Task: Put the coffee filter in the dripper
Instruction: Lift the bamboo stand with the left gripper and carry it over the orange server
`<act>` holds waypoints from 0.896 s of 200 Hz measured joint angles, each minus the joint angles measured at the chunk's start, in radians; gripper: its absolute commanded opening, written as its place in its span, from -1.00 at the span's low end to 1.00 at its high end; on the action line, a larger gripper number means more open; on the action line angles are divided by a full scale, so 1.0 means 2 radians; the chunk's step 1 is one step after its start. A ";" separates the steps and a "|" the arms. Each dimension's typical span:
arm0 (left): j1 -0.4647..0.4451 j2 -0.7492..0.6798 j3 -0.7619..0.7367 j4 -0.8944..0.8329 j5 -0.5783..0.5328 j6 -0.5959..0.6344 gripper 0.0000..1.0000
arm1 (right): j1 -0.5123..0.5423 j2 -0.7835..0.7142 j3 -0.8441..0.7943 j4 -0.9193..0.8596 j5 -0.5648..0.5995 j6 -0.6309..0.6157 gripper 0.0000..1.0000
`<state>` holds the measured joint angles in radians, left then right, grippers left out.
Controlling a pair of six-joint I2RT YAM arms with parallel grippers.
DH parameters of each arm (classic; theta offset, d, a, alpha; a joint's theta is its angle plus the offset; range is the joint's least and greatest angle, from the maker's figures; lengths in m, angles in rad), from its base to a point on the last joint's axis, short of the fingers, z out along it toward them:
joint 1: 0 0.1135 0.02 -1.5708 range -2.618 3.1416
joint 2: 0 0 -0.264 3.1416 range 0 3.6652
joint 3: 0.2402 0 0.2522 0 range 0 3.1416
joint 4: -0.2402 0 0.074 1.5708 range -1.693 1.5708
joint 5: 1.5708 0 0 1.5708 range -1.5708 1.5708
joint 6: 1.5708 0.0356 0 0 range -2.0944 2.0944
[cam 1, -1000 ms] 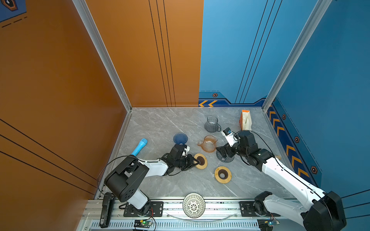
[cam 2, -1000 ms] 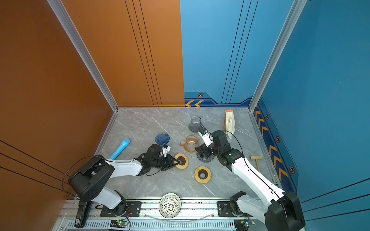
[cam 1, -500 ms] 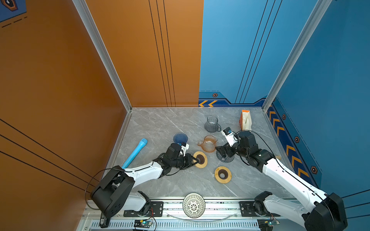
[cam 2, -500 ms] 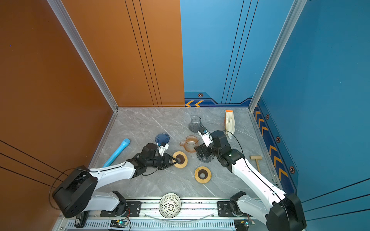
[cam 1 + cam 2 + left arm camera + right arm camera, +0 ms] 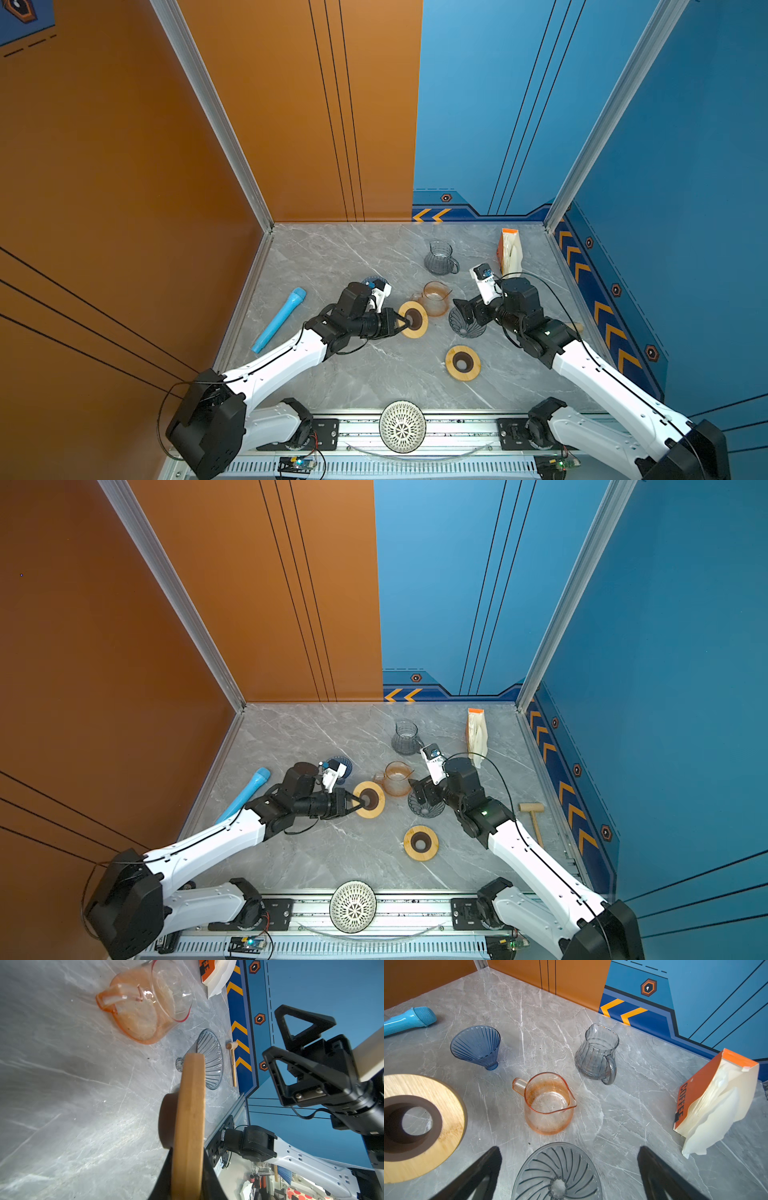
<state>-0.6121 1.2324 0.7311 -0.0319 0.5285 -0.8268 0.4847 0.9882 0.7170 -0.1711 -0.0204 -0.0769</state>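
Rising, left fingers (image 5: 164, 1178) are clamping the round wooden ring (image 5: 189, 1115) as a stand, while open right fingers (image 5: 488, 1163) are flanking the grey ribbed glass dripper (image 5: 556, 1172).

2 drippers (image 5: 475, 1046) (image 5: 556, 1174), 2 carafes (image 5: 549, 1105) (image 5: 596, 1057), 2 wooden rings (image 5: 417, 332) (image 5: 453, 372).

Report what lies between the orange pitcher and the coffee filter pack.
Nothing: between the orange pitcher and the coffee filter pack the table is bare marble, as the right wrist view shows.

This is a robotics lab cell. Printed orange and blue panels (image 5: 291, 124) on aluminium posts (image 5: 212, 108) enclose a marble-look tabletop (image 5: 332, 257). Two arms (image 5: 282, 361) stand on a bare rail (image 5: 457, 428).
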 measured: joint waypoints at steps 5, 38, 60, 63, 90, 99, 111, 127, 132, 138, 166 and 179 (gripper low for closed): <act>0.000 0.006 0.008 0.000 0.001 0.001 -1.00 | 0.000 0.000 0.000 0.000 0.000 0.000 1.00; 0.002 0.060 0.049 0.010 0.015 0.004 -1.00 | 0.000 0.000 -0.004 0.000 0.002 0.000 1.00; 0.003 0.098 0.074 0.017 0.026 0.004 -0.99 | 0.000 -0.002 -0.007 0.000 0.006 0.000 1.00; 0.003 0.104 0.079 0.019 0.027 0.004 -0.98 | 0.000 -0.002 -0.008 0.000 0.008 0.000 1.00; 0.008 0.138 0.102 0.038 0.037 -0.002 -0.98 | -0.001 -0.006 -0.013 0.000 0.011 0.002 1.00; 0.010 0.149 0.109 0.047 0.039 -0.005 -0.98 | -0.002 -0.007 -0.014 0.000 0.011 0.002 1.00; 0.012 0.162 0.117 0.056 0.044 -0.008 -0.98 | -0.004 -0.007 -0.015 0.000 0.011 0.002 1.00; 0.014 0.181 0.125 0.067 0.051 -0.013 -0.98 | -0.008 -0.008 -0.015 0.000 0.012 0.002 1.00; 0.015 0.187 0.128 0.071 0.055 -0.015 -0.99 | -0.009 -0.009 -0.015 0.000 0.013 0.002 1.00; 0.015 0.195 0.132 0.072 0.058 -0.017 -0.98 | -0.011 -0.010 -0.015 0.000 0.013 0.001 1.00; 0.017 0.229 0.166 0.075 0.070 -0.019 -0.97 | -0.021 -0.016 -0.015 0.000 0.013 -0.001 1.00; 0.018 0.238 0.181 0.077 0.076 -0.019 -0.96 | -0.027 -0.020 -0.015 0.000 0.012 -0.001 1.00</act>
<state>-0.5758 1.7084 1.0924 0.1215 0.6804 -0.8642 0.4305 0.9478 0.6865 -0.1715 0.0044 -0.0780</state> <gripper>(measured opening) 0.172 0.999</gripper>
